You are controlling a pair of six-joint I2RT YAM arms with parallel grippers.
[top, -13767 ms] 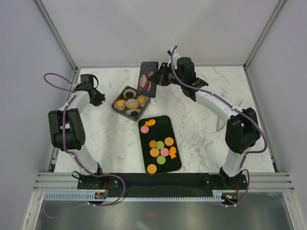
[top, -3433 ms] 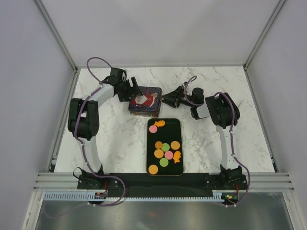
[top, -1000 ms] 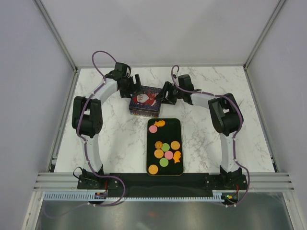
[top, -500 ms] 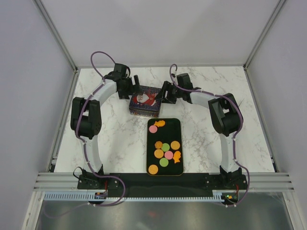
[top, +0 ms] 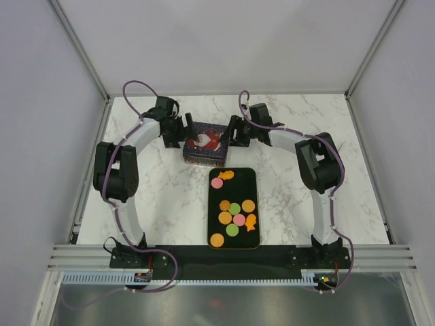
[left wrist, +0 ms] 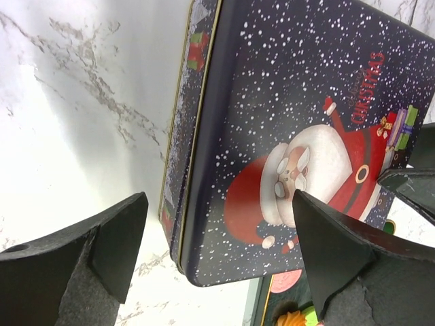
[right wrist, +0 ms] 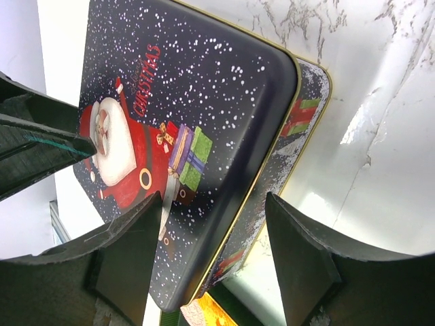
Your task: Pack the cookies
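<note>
Top external view: shows the cookies [top: 234, 214] loose on a black tray [top: 234, 192] in the middle of the table [top: 285, 176], more of them in the tin [top: 202, 160]. Counts about ten flat pieces, mostly round, in orange, pink and green, two of them orange fish shapes: a pink round and a fish at the far end, one orange round alone at the near end, the others bunched between. Places the tin, closed under a dark Santa lid [top: 204, 141], just beyond the tray's far end, with the left gripper [top: 185, 129] at its left side and the right gripper [top: 232, 130] at its right. Shows white marble with grey veins for a surface, plain pale walls [top: 224, 47] and metal frame posts [top: 79, 47] around it. Left wrist view: finds the left gripper [left wrist: 217, 204] released, fingers spread wide over a corner of the lid, contact impossible to tell; catches a pink cookie [left wrist: 289, 280] and an orange one at the bottom edge, past the tin. Right wrist view: finds the right gripper [right wrist: 212, 197] likewise unclenched, fingers apart over the lid's gold-rimmed corner, with a sliver of cookie [right wrist: 204, 311] at the bottom edge.
</note>
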